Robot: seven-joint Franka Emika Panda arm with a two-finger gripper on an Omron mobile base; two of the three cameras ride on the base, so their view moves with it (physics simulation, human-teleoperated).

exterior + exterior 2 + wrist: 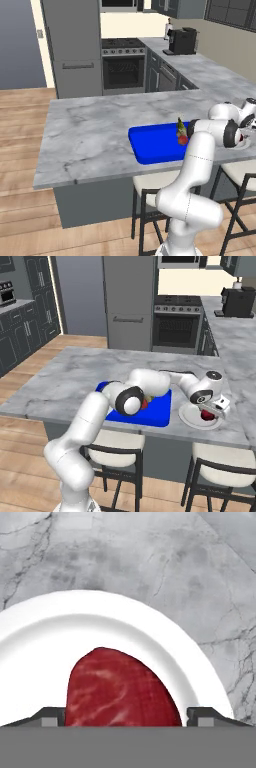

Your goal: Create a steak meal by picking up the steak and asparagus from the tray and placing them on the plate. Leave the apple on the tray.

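Observation:
The steak (pixel 120 687), a dark red marbled lump, lies flat on the white plate (pixel 50 632). My gripper (pixel 125 718) hangs just over it, its fingertips (pixel 50 717) standing wide on either side with a slight gap on the right, so it looks open. In the right base view the gripper (pixel 211 411) sits above the steak (pixel 206 415) on the plate (pixel 189 419), right of the blue tray (pixel 156 415). On the tray (pixel 150 145) the olive asparagus (pixel 180 125) stands beside the bright red apple (pixel 183 140), partly hidden by my arm.
The tray and plate rest on a grey marble island counter (pixel 90 130) near its front edge. Stools (pixel 220 461) stand under that edge. A stove (pixel 123 65) and a coffee machine (pixel 182 41) are at the back.

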